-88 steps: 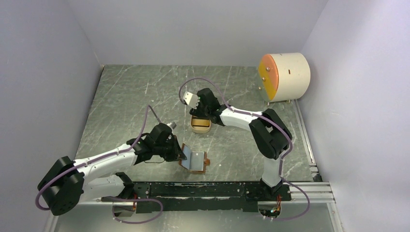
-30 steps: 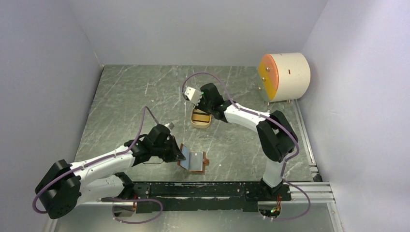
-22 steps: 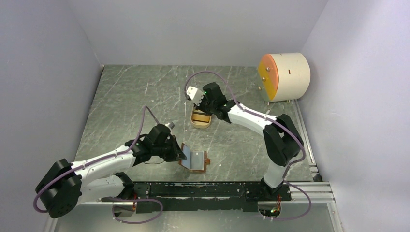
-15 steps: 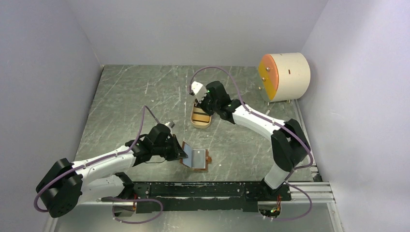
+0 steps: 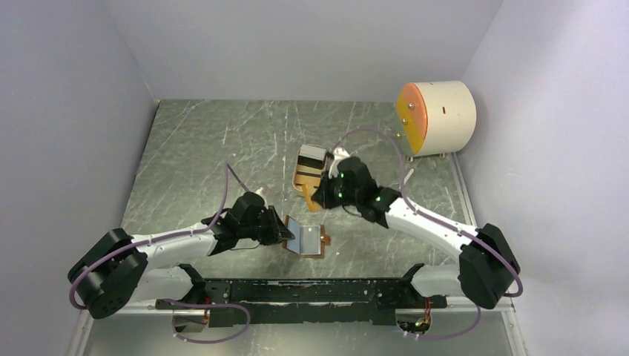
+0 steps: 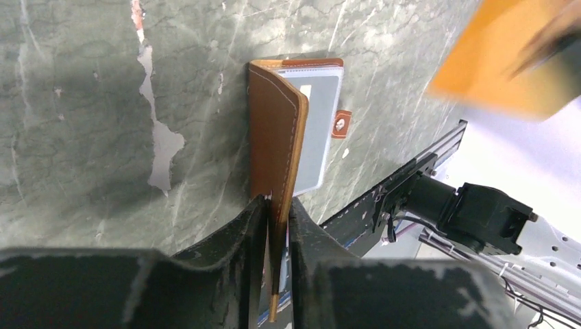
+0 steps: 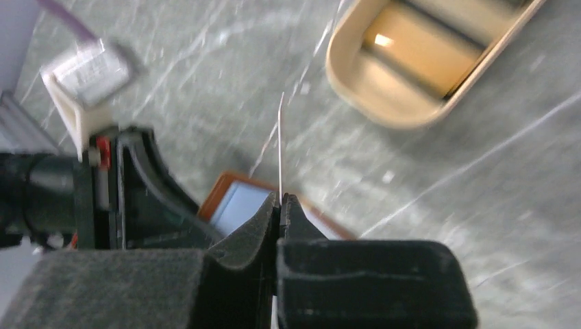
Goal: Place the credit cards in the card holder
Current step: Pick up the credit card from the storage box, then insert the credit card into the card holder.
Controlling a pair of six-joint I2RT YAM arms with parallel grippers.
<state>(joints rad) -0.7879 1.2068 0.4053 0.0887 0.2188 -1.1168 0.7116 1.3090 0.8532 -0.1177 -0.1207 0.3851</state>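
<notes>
The reddish-brown card holder (image 5: 308, 239) lies open near the front edge with a pale card in its inner pocket. Its left flap (image 6: 277, 130) stands upright between the fingers of my left gripper (image 6: 277, 203), which close on it only loosely. My right gripper (image 5: 317, 199) is shut on an orange credit card (image 5: 310, 196) and hovers just behind and above the card holder. In the right wrist view that card (image 7: 281, 140) shows edge-on as a thin line above the card holder (image 7: 236, 203). More cards (image 5: 312, 156) lie in the tan tray.
The tan oval tray (image 5: 297, 176) sits just behind the right gripper. A cream drum with an orange face (image 5: 436, 117) stands at the back right. A black rail (image 5: 311, 291) runs along the front edge, close to the card holder.
My right arm has swung from above the tray forward and up toward the card holder, carrying the orange card. My left gripper's hold on the flap has slackened and shifted slightly right.
</notes>
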